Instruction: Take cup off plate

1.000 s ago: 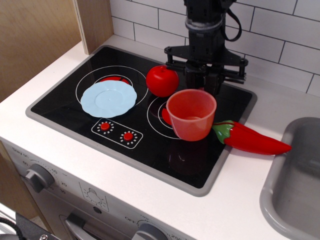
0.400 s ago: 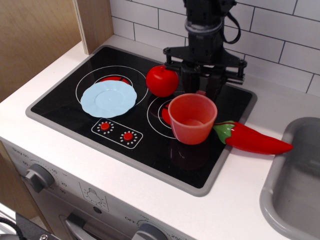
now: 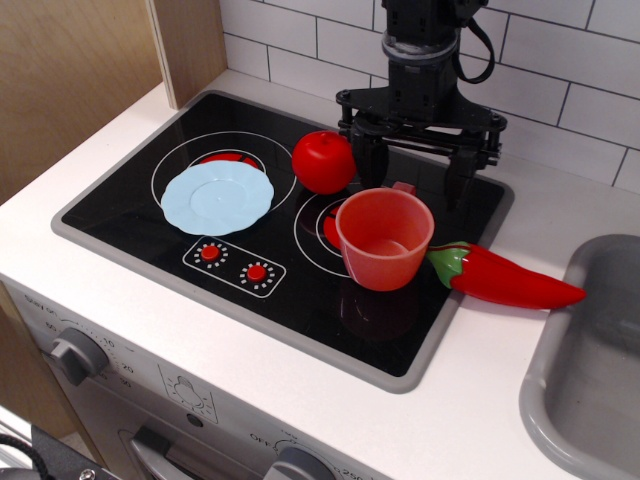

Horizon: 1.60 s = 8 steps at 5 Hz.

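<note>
Closest in, the stove knobs point(image 3: 75, 352) sit on the front panel. On the black cooktop point(image 3: 130, 215) the pale blue plate point(image 3: 217, 198) rests on the left burner with nothing on it. The orange-red cup point(image 3: 384, 238) stands upright on the right burner, well apart from the plate, with a red chili pepper point(image 3: 505, 280) just beside it. A tomato point(image 3: 324, 161) sits behind, between plate and cup. Furthest back, the gripper point(image 3: 412, 165) is down low just behind the cup, fingers spread wide, holding nothing.
</note>
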Each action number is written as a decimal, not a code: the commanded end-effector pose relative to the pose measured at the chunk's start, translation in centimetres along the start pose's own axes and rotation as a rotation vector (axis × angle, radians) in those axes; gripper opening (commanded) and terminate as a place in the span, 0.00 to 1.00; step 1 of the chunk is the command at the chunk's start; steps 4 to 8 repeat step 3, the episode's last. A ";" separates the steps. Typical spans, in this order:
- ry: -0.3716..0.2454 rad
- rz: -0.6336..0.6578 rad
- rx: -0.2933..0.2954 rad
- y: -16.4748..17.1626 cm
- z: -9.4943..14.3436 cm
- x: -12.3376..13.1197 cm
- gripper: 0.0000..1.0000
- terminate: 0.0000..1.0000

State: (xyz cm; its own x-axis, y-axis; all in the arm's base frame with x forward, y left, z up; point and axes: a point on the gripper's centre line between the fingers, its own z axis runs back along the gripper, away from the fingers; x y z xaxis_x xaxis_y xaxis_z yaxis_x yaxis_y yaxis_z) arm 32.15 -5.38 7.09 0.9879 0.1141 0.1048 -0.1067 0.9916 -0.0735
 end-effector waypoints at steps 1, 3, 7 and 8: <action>-0.124 -0.042 -0.061 -0.9 4.4 -0.1 1.00 0.00; -0.138 -0.063 -0.087 -1.1 5.5 -0.5 1.00 1.00; -0.138 -0.063 -0.087 -1.1 5.5 -0.5 1.00 1.00; -0.138 -0.063 -0.087 -1.1 5.5 -0.5 1.00 1.00</action>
